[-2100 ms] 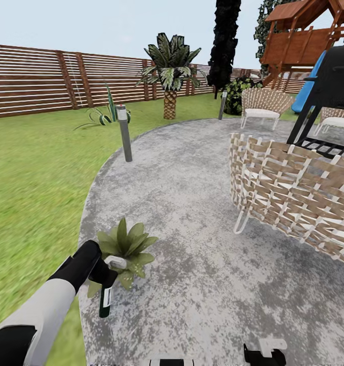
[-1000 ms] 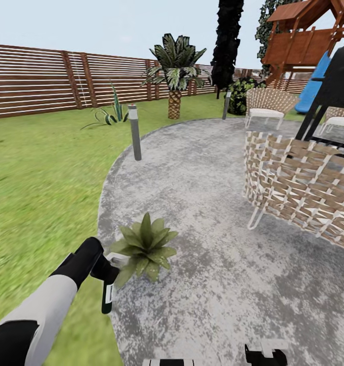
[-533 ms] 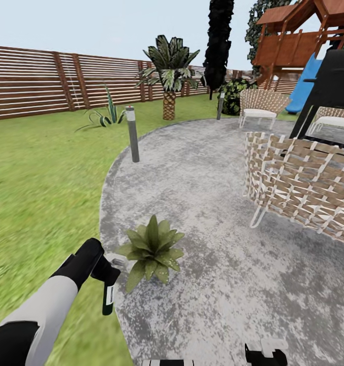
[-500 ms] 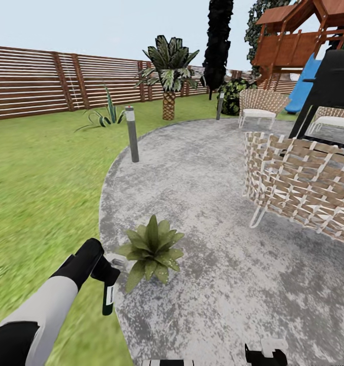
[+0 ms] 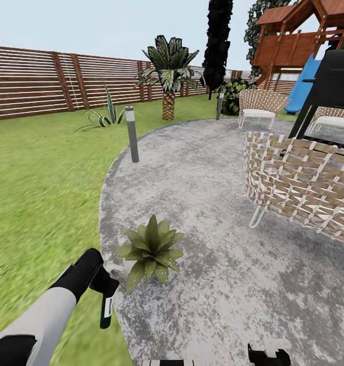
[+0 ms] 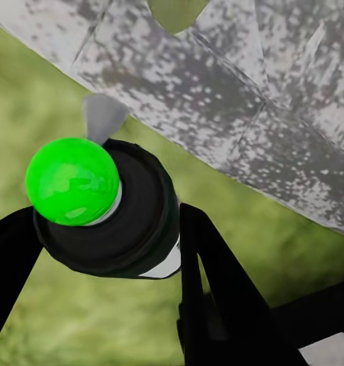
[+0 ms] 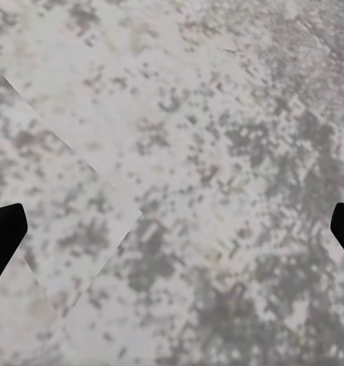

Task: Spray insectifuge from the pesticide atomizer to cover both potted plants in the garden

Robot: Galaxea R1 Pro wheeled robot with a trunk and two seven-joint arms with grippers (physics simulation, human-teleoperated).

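Observation:
In the head view my left gripper (image 5: 104, 285) is shut on the pesticide atomizer (image 5: 106, 311), which hangs down from it, dark green with a white label. It hovers over the patio's edge, just left of a potted plant (image 5: 151, 249), a low rosette of pointed green leaves. The left wrist view looks along the atomizer (image 6: 133, 221) end-on, with a bright green ball (image 6: 72, 181) at its tip and the black fingers (image 6: 217, 282) on either side. My right gripper (image 5: 267, 352) sits low at the frame's bottom. In its wrist view the right gripper (image 7: 172, 229) is open over bare paving.
The grey mottled patio (image 5: 202, 168) curves ahead, with lawn (image 5: 39, 178) to its left. A wicker chair (image 5: 299, 183) stands close on the right, a black grill (image 5: 334, 81) behind it. A bollard light (image 5: 132, 134), a palm (image 5: 167, 76) and a slatted fence (image 5: 29, 81) lie farther off.
My left arm has dropped a little and drawn back toward me with the atomizer. Over the earlier frames the camera swung, shifting the plant rightward in the picture.

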